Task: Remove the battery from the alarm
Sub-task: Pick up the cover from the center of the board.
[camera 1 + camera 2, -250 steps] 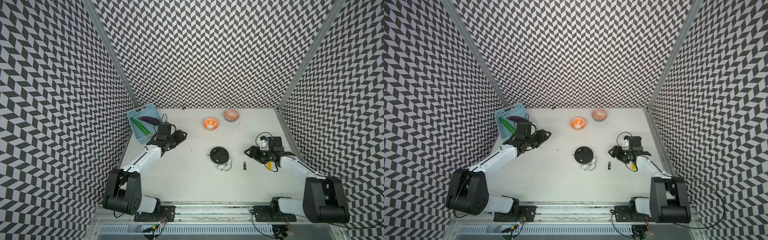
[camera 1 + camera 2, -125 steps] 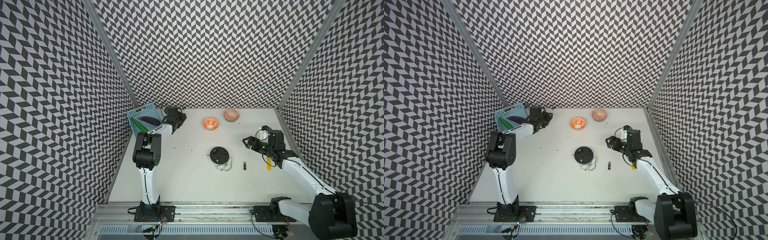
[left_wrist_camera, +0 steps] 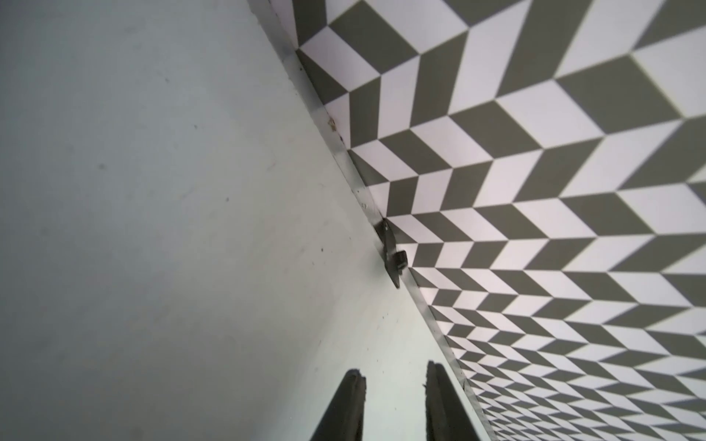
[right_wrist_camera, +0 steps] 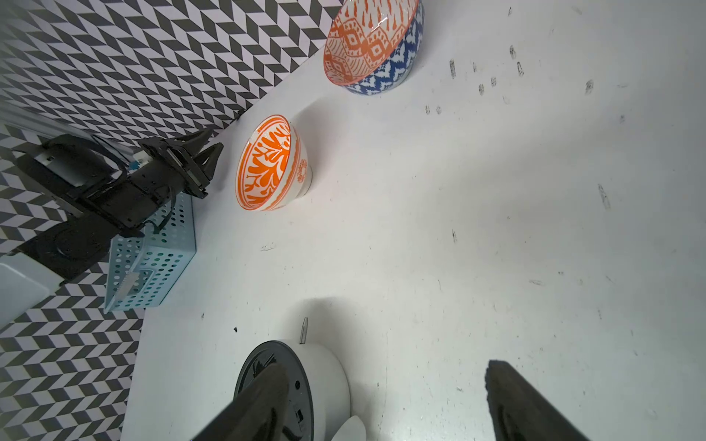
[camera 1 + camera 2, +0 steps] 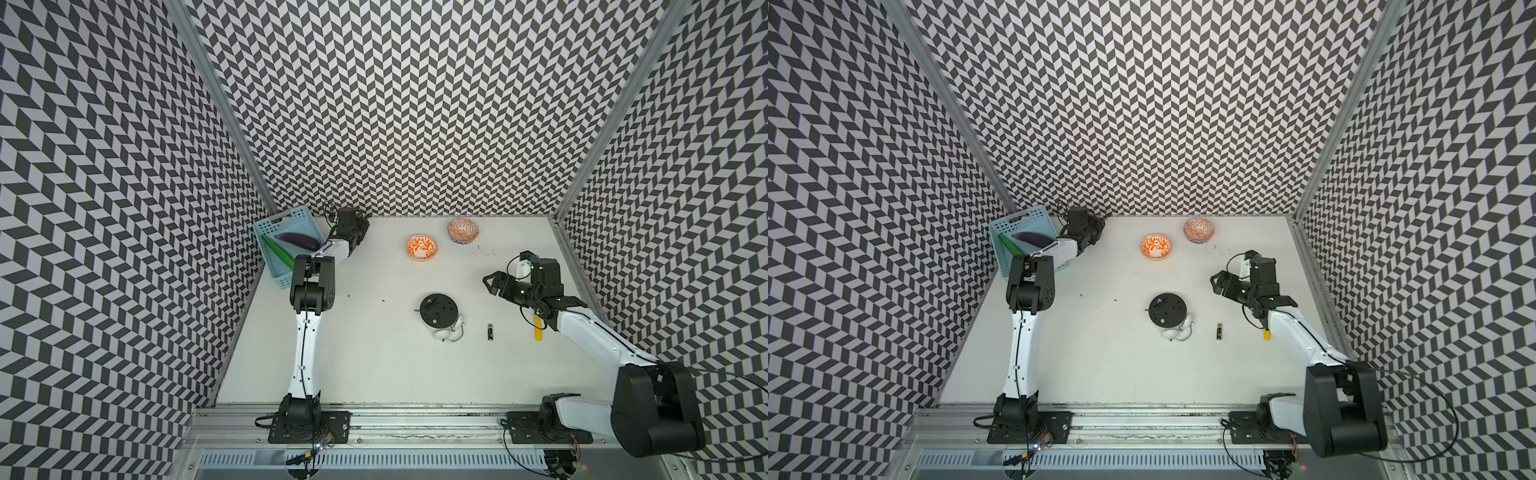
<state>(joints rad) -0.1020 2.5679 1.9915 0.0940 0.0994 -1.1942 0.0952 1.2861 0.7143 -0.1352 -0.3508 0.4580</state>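
Observation:
The alarm (image 5: pixel 438 309) (image 5: pixel 1167 309) lies face down mid-table, its black round back up and its white bells toward the front. The battery (image 5: pixel 490 332) (image 5: pixel 1219 331) lies loose on the table just right of it. My right gripper (image 5: pixel 488 284) (image 5: pixel 1214 282) hovers behind the battery and right of the alarm, open wide and empty. In the right wrist view the alarm (image 4: pixel 317 382) shows beside one finger of that gripper (image 4: pixel 386 366). My left gripper (image 5: pixel 363 226) (image 5: pixel 1098 228) is at the back wall. In the left wrist view that gripper (image 3: pixel 393 372) shows a narrow empty gap.
A yellow-handled screwdriver (image 5: pixel 539 330) (image 5: pixel 1266 333) lies partly under the right arm. Two patterned bowls (image 5: pixel 422 246) (image 5: pixel 462 230) stand at the back. A blue basket (image 5: pixel 282 218) with vegetables sits in the back left corner, beside the left arm. Patterned walls enclose three sides.
The left arm reached forward and lowered its gripper to the back wall beside the basket, its jaws narrowing. The right gripper rose a little toward the back and opened wider.

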